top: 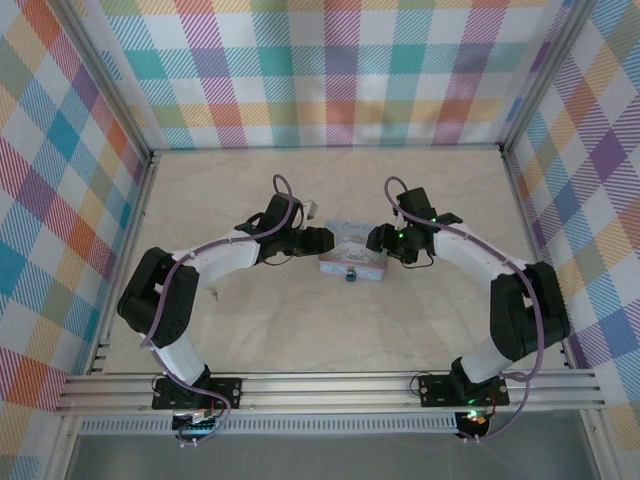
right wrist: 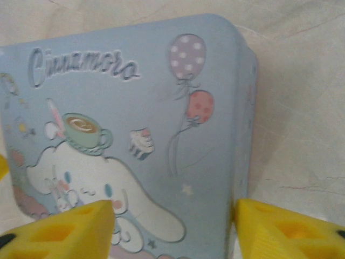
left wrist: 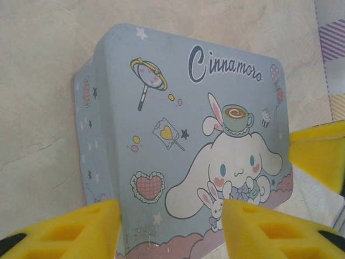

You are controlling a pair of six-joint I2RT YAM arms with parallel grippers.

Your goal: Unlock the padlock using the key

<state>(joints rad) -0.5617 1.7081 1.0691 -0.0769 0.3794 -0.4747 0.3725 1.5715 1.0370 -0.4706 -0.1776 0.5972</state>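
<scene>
Tin [left wrist: 121, 102] with "Cinnamoro" script lettering

Bright, even light with faint shadows; the right wrist view looks blurred.

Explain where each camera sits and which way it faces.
Top external: above and behind the bases, looking down at the table; left arm and right arm reach the pale blue tin.
Left wrist: looks down on the tin's lid and left wall; left gripper at bottom.
Right wrist: sees lid and right wall; right gripper at bottom.
Shared: the tin.
</scene>
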